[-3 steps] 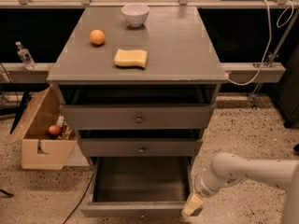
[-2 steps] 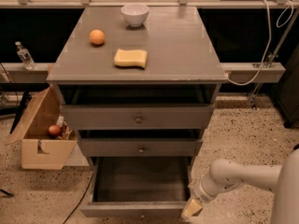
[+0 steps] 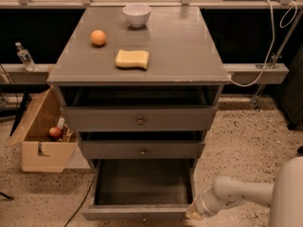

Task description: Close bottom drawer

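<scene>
Left of the cabinet sits a cardboard box, not in play. The bottom drawer, lowest in the cabinet, is pulled well out, dark inside, its thin front low in view. The gripper is at the cabinet's lower right, just beside that drawer's right front corner; contact unclear. Gripper wide or narrow: cannot tell.

Risk, as I judge it: a push on one corner could skew the drawer so it jams in the cabinet, or the gripper could slip off the thin front and run along the side. The drawer front's lower edge is just above the frame bottom. The arm runs out of view at right.
</scene>
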Available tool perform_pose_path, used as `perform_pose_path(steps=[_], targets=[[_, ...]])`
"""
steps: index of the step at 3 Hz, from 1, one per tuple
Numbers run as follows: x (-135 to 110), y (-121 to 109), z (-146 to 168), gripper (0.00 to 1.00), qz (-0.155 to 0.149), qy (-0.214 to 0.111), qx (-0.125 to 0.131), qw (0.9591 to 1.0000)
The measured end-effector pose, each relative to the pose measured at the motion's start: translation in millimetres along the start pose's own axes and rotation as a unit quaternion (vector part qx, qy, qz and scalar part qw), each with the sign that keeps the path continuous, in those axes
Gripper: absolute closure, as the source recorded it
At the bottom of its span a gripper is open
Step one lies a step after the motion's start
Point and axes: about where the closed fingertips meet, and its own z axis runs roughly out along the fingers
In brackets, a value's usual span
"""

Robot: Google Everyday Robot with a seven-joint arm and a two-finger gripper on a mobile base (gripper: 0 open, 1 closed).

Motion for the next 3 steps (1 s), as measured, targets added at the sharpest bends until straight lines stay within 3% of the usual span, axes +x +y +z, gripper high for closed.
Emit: perform_pose_path(steps=[1, 2, 3], targets=[[19.0, 2.5, 21.2, 0.89, 0.003, -0.007, 0.01, 0.9999], [33.8, 5.0, 44.9, 1.0, 0.009, -0.006, 0.018, 0.9998], [40.4, 5.9, 70.1, 1.0, 0.006, -0.003, 0.029, 0.9995]])
